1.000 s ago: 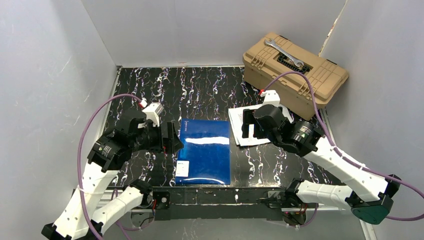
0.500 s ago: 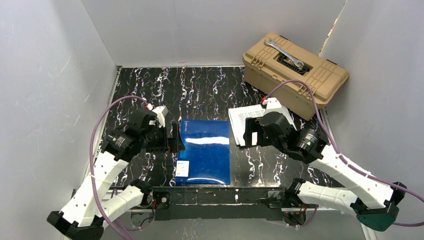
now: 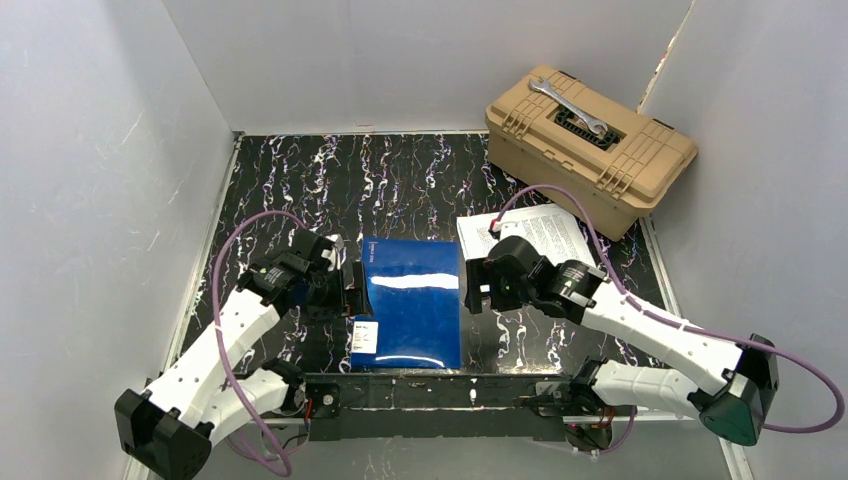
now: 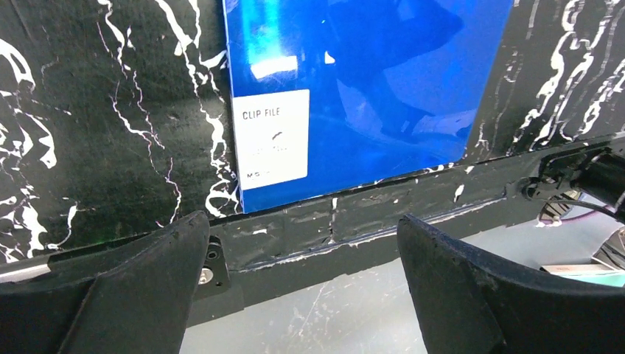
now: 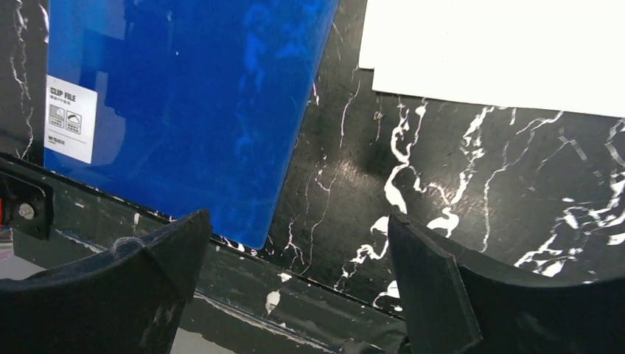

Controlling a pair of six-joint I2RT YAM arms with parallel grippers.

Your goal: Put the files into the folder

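Left gripper (image 3: 350, 287), right gripper (image 3: 471, 288) wide, empty, flanking closed folder (image 3: 412, 300) at bench (image 3: 400, 170) near edge; nip cover alone, keep off files (image 3: 545, 232)

tan toolbox (image 3: 640, 160) far-R corner | wrench (image 3: 568, 107) on lid | blk marbled table (image 3: 400, 180)

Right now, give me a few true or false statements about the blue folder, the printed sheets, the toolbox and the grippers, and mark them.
The glossy blue plastic folder lies flat on the black marbled table. True.
The white printed paper sheets are inside the folder. False: they lie on the table to its right.
A silver wrench rests on the tan plastic toolbox. True.
The right gripper is shut on the sheets. False: it is open and empty, like the left gripper.
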